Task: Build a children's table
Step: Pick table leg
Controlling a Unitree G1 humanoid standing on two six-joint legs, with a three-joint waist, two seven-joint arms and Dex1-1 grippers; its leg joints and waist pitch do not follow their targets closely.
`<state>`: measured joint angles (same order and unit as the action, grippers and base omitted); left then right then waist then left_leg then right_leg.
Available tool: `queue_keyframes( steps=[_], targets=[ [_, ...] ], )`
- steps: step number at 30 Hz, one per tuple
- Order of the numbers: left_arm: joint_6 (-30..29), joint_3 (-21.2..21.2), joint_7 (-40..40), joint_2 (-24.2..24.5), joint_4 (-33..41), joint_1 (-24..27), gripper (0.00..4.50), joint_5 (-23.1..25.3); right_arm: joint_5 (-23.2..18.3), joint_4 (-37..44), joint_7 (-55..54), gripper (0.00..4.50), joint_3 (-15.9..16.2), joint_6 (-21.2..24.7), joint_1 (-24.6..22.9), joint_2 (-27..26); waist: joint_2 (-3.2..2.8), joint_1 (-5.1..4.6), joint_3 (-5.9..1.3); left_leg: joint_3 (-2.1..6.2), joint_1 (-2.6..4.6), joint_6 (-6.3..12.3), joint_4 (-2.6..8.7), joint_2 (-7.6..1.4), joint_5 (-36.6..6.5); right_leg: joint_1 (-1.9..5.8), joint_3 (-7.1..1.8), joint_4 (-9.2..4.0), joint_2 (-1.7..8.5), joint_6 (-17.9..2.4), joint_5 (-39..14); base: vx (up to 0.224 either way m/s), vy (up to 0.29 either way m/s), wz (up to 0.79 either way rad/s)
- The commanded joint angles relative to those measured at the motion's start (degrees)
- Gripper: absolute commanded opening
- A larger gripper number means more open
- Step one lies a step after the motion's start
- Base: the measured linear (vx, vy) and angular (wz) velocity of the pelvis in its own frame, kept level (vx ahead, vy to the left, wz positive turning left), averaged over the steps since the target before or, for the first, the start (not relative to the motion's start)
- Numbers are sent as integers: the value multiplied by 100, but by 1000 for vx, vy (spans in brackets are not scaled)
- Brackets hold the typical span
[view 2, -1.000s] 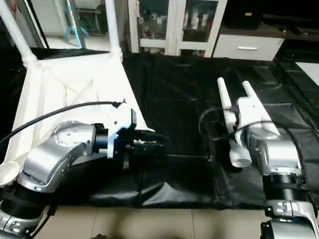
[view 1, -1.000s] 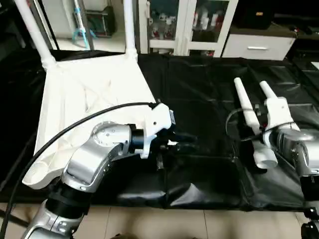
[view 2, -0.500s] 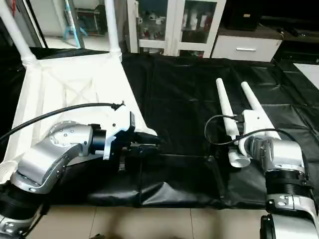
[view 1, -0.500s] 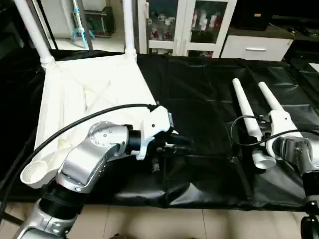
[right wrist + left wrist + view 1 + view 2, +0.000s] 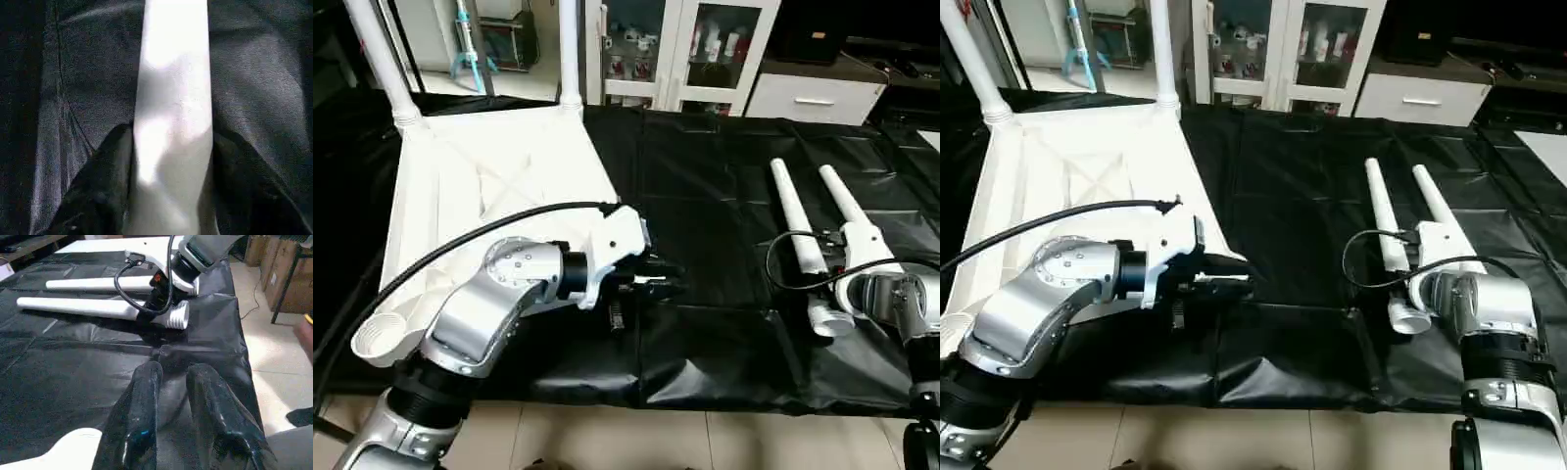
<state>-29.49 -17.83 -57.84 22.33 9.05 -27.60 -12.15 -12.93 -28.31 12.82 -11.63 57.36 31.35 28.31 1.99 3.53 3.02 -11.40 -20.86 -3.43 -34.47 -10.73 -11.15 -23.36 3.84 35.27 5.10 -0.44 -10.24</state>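
black-clothed work table [image 5: 724, 196] — upturned white tabletop [image 5: 489, 186], two loose white legs [image 5: 793, 211] side by side

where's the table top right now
The table top lies underside up on the left of the black cloth, with two legs already standing at its far corners; the left gripper hovers just off its near right edge.

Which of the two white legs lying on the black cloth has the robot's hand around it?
The loose leg lying nearer the tabletop: the right gripper has its jaws on either side of its thick end. The other leg lies free beside it.
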Motion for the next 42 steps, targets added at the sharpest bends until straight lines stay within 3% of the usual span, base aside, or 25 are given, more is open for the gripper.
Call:
queue_keyframes(
  steps=[1, 4, 5, 6, 7, 8, 9, 11, 12, 13, 16, 17, 19, 21, 22, 24, 27, 28, 30, 31, 34, 38, 42],
  targets=[
    [-25, 40, 80, 30, 15, -37, 115, 27, -31, 7, -81, 205, -160, 50, -36, -20, 73, 25, -384, 75, 51, -39, 369, -196, -573, 311, -264, -359, 285, -1097, -950, 0, 0, 0],
    [-191, 263, 415, -123, -67, -48, 115, -30, -107, 283, -48, 194, -194, 43, -127, -90, 98, 11, -380, 68, 54, -24, 363, -201, -567, 309, -267, -361, 280, -1090, -958, 0, 0, 0],
    [-270, 341, 588, -194, -144, -76, 142, -13, -122, 360, -33, 191, -193, 40, -154, -103, 93, 6, -381, 72, 52, -28, 364, -204, -563, 312, -264, -360, 277, -1089, -960, 0, 0, 0],
    [-461, 588, 1122, -446, -421, -177, 142, 45, -168, 527, -7, 191, -219, 30, -220, -133, 108, -7, -382, 60, 48, -23, 358, -202, -545, 314, -271, -359, 264, -1078, -909, 0, 0, 0],
    [-493, 703, 1320, -556, -542, -208, 149, 39, -199, 618, 11, 190, -235, -5, -259, -163, 68, 2, -383, 60, 64, -4, 350, -192, -559, 305, -273, -375, 257, -1077, -880, 0, 0, 0],
    [-494, 713, 1336, -565, -552, -211, 149, 38, -201, 626, 12, 190, -237, -8, -262, -166, 85, -4, -383, 64, 61, 7, 351, -190, -579, 306, -269, -385, 258, -1072, -912, 0, 0, 0],
    [-570, 853, 1483, -739, -662, -243, 170, -89, -261, 828, 66, 189, -254, -112, -356, -228, 31, -3, -391, 71, 53, -4, 353, -185, -589, 315, -265, -395, 260, -1057, -931, 0, 0, 0],
    [-669, 994, 1669, -962, -754, -368, 183, -228, -300, 1105, 155, 189, -239, -253, -448, -241, 80, 6, -392, 75, 50, 0, 359, -199, -612, 324, -265, -392, 273, -1067, -931, 0, 0, 0],
    [-711, 1148, 1841, -1192, -846, -528, 192, -394, -366, 1399, 296, 188, -226, -431, -513, -256, 183, 37, -400, 78, 26, 62, 351, -200, -550, 341, -260, -375, 292, -1076, -889, 0, 0, 0],
    [-711, 1148, 1841, -1192, -846, -528, 192, -394, -366, 1399, 296, 188, -226, -431, -513, -256, 137, 60, -409, 86, 41, 110, 346, -209, -473, 332, -261, -363, 305, -1099, -820, 0, 0, 0],
    [-930, 1489, 1997, -1554, -909, -829, 228, -829, -519, 2155, 710, 188, -43, -988, -625, -364, 168, 73, -393, 79, 21, 183, 342, -209, -434, 332, -259, -367, 312, -1099, -825, 0, 0, 0],
    [-1064, 1618, 2066, -1683, -943, -946, 234, -986, -673, 2485, 847, 188, -26, -1156, -625, -492, 247, 80, -379, 68, -2, 235, 331, -200, -455, 337, -262, -368, 326, -1062, -918, 0, 0, 0],
    [-1335, 1794, 2254, -1851, -1029, -1145, 239, -1131, -827, 2937, 1012, 188, 61, -1368, -621, -658, 217, 77, -391, 95, -2, 300, 336, -215, -399, 332, -249, -367, 335, -997, -996, 0, 0, 0],
    [-1821, 2130, 2498, -2107, -1100, -1476, 274, -1510, -884, 3418, 1220, 188, 379, -1659, -657, -814, 226, 68, -378, 72, 28, 296, 325, -221, -381, 295, -255, -356, 306, -1055, -888, 0, 0, 0],
    [-1821, 2130, 2498, -2107, -1100, -1476, 274, -1510, -884, 3418, 1220, 188, 379, -1659, -657, -814, 222, 85, -389, 89, 31, 310, 324, -224, -329, 305, -250, -346, 314, -1088, -819, 0, 0, 0],
    [-1903, 2548, 2854, -2361, -1384, -1808, 281, -1835, -995, 3815, 1345, 188, 623, -1835, -713, -1057, 260, 88, -367, 74, 38, 344, 333, -224, -367, 284, -253, -365, 289, -1124, -815, 0, 0, 0],
    [-1938, 2701, 2966, -2420, -1529, -1940, 315, -1972, -993, 4020, 1391, 188, 811, -1875, -784, -1163, 228, 144, -369, 88, 57, 258, 341, -224, -391, 281, -259, -368, 287, -1056, -815, 0, 0, 0],
    [-1938, 2792, 3043, -2462, -1595, -2008, 315, -2055, -979, 4141, 1479, 188, 958, -1904, -855, -1178, 181, 161, -365, 100, 63, 238, 352, -228, -376, 283, -260, -363, 290, -1055, -756, 0, 0, 0],
    [-2006, 3037, 3201, -2605, -1674, -2148, 335, -2306, -1026, 4277, 1585, 188, 1062, -1844, -932, -1165, 212, 204, -376, 92, 81, 202, 346, -233, -318, 286, -262, -338, 287, -1143, -449, 0, 0, 0],
    [-2050, 3088, 3237, -2637, -1665, -2177, 349, -2367, -1024, 4315, 1636, 188, 1099, -1861, -952, -1133, 234, 221, -379, 99, 55, 215, 348, -227, -295, 315, -258, -328, 290, -1150, -377, 0, 0, 0],
    [-2250, 3150, 3342, -2667, -1574, -2216, 364, -2384, -1022, 4403, 1702, 188, 1180, -1968, -1009, -1096, 225, 235, -374, 100, 54, 213, 345, -223, -279, 317, -264, -328, 304, -1139, -348, 0, 0, 0],
    [-2247, 3035, 3423, -2558, -1561, -2064, 394, -2242, -797, 4225, 1337, 188, 1048, -2206, -970, -1255, 222, 234, -366, 105, 49, 131, 359, -218, -385, 317, -264, -357, 311, -1029, -597, 0, 0, 0],
    [-2335, 3203, 3549, -2399, -1371, -1974, 420, -2418, -651, 4017, 922, 188, 803, -2238, -777, -1307, 215, 199, -364, 105, 47, 6, 366, -207, -476, 315, -262, -353, 288, -937, -690, 0, 0, 0]
  ],
)
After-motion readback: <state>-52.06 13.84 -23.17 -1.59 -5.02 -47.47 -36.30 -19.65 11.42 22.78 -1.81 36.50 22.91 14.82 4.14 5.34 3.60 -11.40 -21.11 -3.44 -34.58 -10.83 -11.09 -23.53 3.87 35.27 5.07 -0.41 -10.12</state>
